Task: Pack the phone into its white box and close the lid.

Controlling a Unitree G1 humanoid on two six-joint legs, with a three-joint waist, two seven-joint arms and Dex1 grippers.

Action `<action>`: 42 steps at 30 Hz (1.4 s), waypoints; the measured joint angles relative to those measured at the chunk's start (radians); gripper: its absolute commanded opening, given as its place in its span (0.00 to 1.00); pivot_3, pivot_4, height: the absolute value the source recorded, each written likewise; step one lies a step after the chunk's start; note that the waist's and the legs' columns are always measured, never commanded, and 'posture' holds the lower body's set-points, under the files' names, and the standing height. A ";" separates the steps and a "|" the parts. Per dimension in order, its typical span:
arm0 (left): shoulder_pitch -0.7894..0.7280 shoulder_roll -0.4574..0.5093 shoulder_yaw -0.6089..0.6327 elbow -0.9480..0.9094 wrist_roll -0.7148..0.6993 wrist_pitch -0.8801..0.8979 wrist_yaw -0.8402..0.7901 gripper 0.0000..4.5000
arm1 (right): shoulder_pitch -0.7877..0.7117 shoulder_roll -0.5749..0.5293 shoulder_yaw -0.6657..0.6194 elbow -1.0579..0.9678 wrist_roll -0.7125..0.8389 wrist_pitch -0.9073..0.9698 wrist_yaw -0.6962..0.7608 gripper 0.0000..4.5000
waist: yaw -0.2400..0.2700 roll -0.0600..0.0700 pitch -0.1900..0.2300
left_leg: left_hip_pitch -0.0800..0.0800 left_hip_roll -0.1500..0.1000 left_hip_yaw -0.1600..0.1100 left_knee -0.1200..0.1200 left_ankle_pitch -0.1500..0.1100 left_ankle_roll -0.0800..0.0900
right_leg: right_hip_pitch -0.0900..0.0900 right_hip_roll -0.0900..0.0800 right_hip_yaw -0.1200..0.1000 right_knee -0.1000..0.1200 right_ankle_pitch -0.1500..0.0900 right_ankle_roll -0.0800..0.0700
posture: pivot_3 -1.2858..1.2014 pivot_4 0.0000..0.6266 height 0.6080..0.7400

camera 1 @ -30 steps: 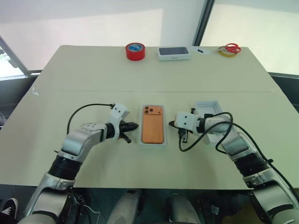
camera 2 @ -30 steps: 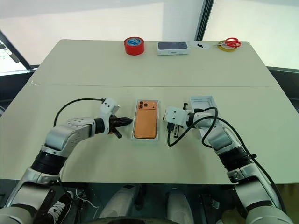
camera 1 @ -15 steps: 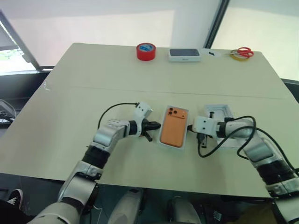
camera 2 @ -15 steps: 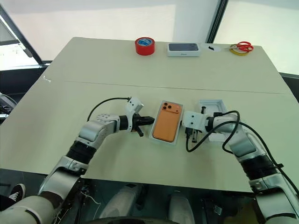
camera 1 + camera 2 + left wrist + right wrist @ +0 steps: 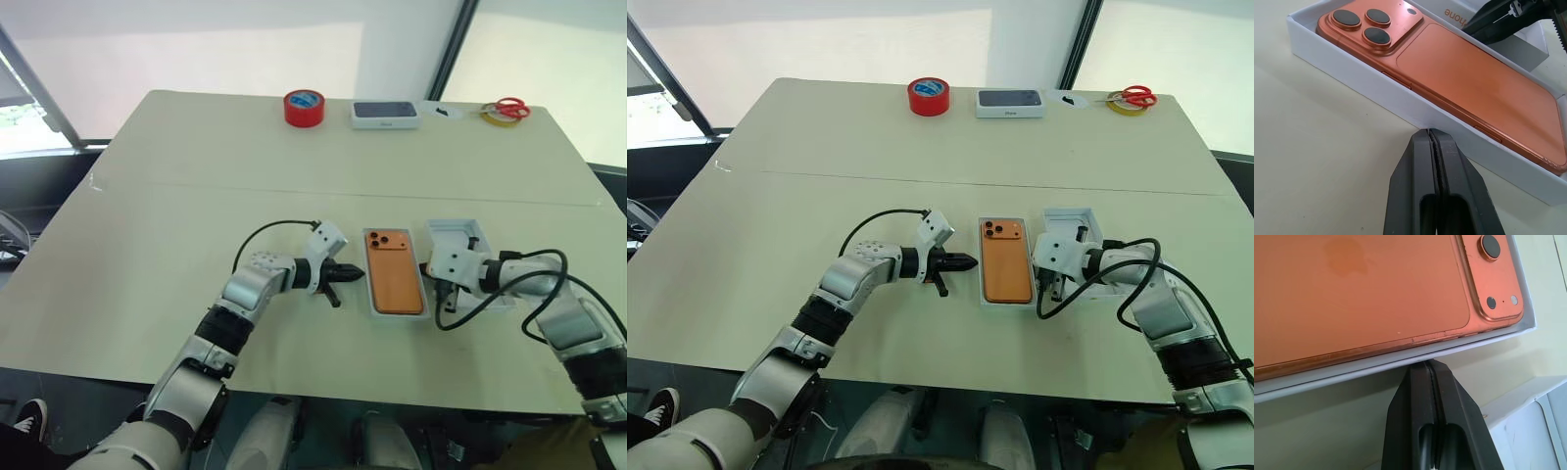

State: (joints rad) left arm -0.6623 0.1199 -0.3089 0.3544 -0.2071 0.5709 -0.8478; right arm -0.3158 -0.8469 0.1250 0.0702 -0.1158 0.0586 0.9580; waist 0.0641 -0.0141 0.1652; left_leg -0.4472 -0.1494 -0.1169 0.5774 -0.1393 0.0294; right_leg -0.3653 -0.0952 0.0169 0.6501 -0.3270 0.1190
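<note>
Now | phone lies camera-side up in box | both jaws closed, empty, flanking box | lid beside right gripper | risk: closed tips shove box, skewing lid fit

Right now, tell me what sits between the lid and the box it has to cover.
Nothing visible lies on the table between them. The lid rests just right of the white box, which already holds the phone. The shut right gripper points into the narrow gap between them, and would need to clear out first.

Beige table; bright windows behind w/ dark post.
</note>
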 measured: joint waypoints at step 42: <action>0.376 0.486 0.337 -0.365 -0.179 -0.496 -0.371 0.99 | -0.161 -0.026 -0.159 -0.305 0.363 1.274 -0.187 0.99 | -0.056 0.005 0.003 | -0.007 0.003 0.001 -0.003 0.000 0.000 | -0.010 0.002 0.003 0.002 -0.001 -0.004 | 0.52 0.24 0.97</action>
State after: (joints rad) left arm -0.2861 0.6057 0.0285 -0.0103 -0.3864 0.0749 -1.2183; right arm -0.4771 -0.8725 -0.0340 -0.2347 0.2471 1.3324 0.7708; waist 0.0080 -0.0088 0.1679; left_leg -0.4537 -0.1463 -0.1158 0.5746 -0.1393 0.0293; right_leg -0.3755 -0.0929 0.0203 0.6520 -0.3285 0.1154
